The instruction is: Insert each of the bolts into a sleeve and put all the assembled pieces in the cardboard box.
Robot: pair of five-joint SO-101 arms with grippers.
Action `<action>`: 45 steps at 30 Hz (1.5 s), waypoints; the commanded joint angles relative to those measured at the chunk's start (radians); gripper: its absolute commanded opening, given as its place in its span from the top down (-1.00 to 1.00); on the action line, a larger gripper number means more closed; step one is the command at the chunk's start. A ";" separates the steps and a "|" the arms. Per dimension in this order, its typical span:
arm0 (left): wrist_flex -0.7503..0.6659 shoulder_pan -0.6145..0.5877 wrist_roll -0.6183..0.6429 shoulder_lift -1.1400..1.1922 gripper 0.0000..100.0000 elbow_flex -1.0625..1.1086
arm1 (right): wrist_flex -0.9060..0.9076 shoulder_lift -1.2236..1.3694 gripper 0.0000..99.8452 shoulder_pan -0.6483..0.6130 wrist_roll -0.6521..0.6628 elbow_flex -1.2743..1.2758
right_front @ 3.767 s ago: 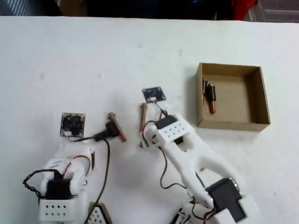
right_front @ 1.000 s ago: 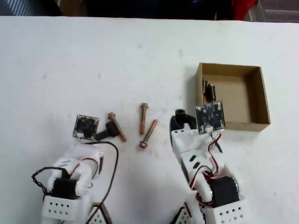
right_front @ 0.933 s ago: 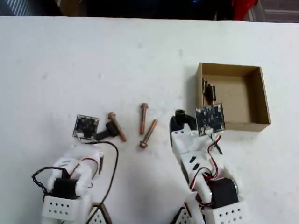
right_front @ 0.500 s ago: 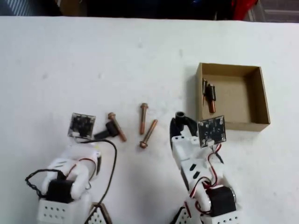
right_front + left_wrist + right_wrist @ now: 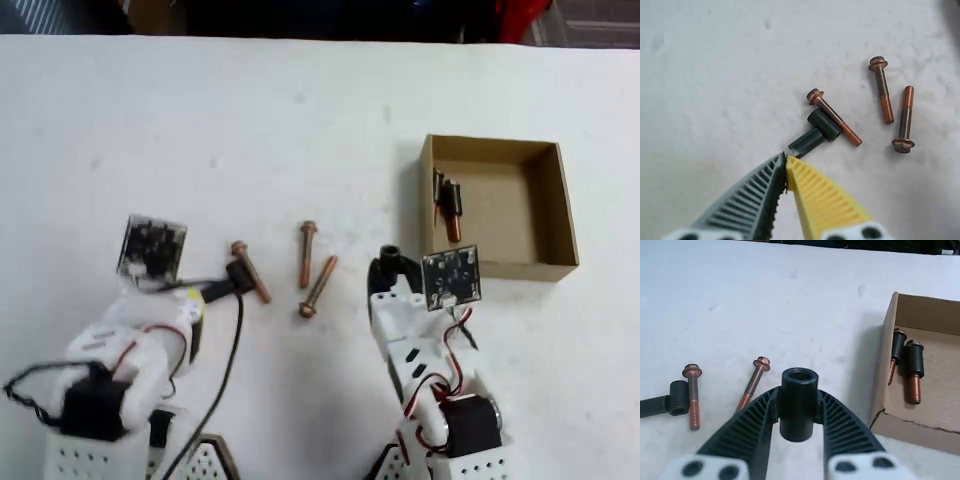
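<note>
The sleeve (image 5: pixel 799 385) stands upright with its bore open upward, clamped between the fingers of the right pincer (image 5: pixel 798 407), which hangs just above the tabletop (image 5: pixel 300 120) at about 8 o'clock from the box (image 5: pixel 500 267). The bolts it needs lie at 9 o'clock from that pincer. The near bolt (image 5: pixel 318 287) slants along a 1-to-7 axis with its head at 7. The far bolt (image 5: pixel 307 255), just beside it, runs 12 to 6 with its head at 12. Both lie between the two arms, and since the right arm is loaded, fetching one probably falls to the left arm. The left pincer (image 5: pixel 786 161) is pressed together, its tips at the end of a dark stub (image 5: pixel 804 143); whether they nip it I cannot tell. That stub meets a second sleeve (image 5: pixel 824 125), and a third bolt (image 5: pixel 834 118) rests against this one, not through it, judging by its open bore. Two assembled pieces (image 5: pixel 447 205) lie in the box along its 9 o'clock wall. From above, a camera board (image 5: pixel 450 277) covers the box's near corner.
</note>
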 commanded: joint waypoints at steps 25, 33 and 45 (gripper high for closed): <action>-0.270 0.306 0.184 1.129 0.94 -0.598 | -0.027 -0.013 0.97 0.228 -0.005 0.048; -0.264 0.334 0.184 1.471 0.94 -0.827 | -0.021 -0.013 0.97 0.226 -0.005 0.049; -0.264 0.374 0.310 1.739 0.77 -1.023 | -0.019 -0.013 0.97 0.222 -0.005 0.051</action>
